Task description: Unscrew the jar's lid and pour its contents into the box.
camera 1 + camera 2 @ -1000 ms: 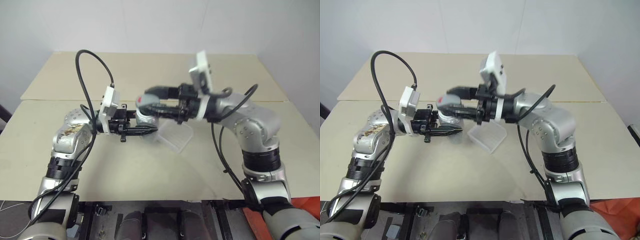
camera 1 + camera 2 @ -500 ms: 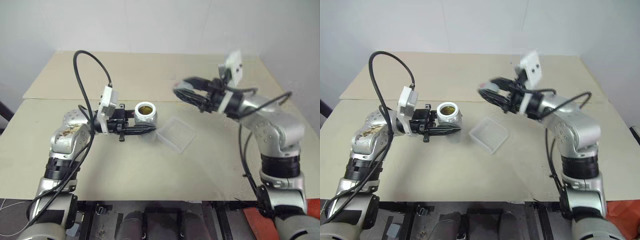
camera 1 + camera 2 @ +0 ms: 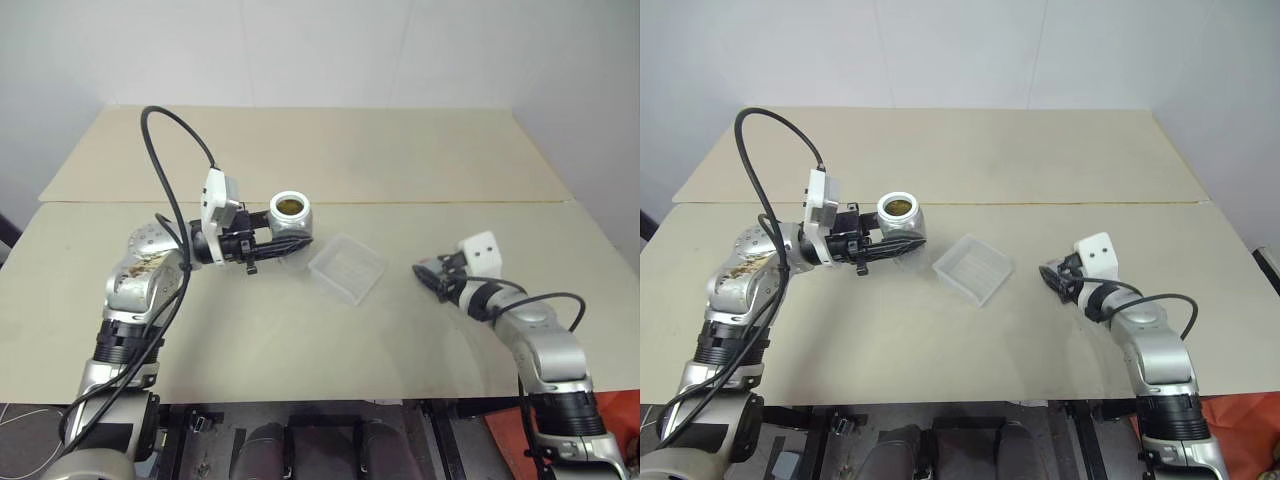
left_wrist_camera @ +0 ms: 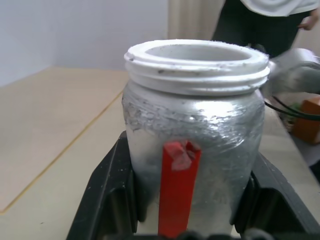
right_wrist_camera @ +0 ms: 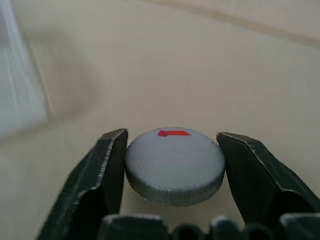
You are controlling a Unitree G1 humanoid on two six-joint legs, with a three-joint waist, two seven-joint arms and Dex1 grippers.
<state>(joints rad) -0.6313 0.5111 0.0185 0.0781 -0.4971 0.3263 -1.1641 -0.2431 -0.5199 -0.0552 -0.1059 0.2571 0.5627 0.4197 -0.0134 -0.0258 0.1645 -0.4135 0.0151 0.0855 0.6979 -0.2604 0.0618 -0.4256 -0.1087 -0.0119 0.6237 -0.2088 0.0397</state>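
The right claw (image 5: 172, 165) has carried the lid (image 5: 174, 164) down to the counter (image 3: 300, 330) right of the box (image 3: 347, 267), fingers still closed around it, while the left claw (image 3: 270, 247) grips the open jar (image 3: 291, 218) upright beside the box, ready for pouring.

Two beige tabletops (image 3: 330, 150) butted along seam, plain white wall (image 3: 320, 50) behind; even light.

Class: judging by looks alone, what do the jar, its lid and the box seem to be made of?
Jar: probably plastic; white threaded rim, body wrapped in wrinkled silvery film or tape.
Lid: matte grey, likely plastic; ribbed edge, red mark on top.
Box: clear, glossy plastic; the table shows through.
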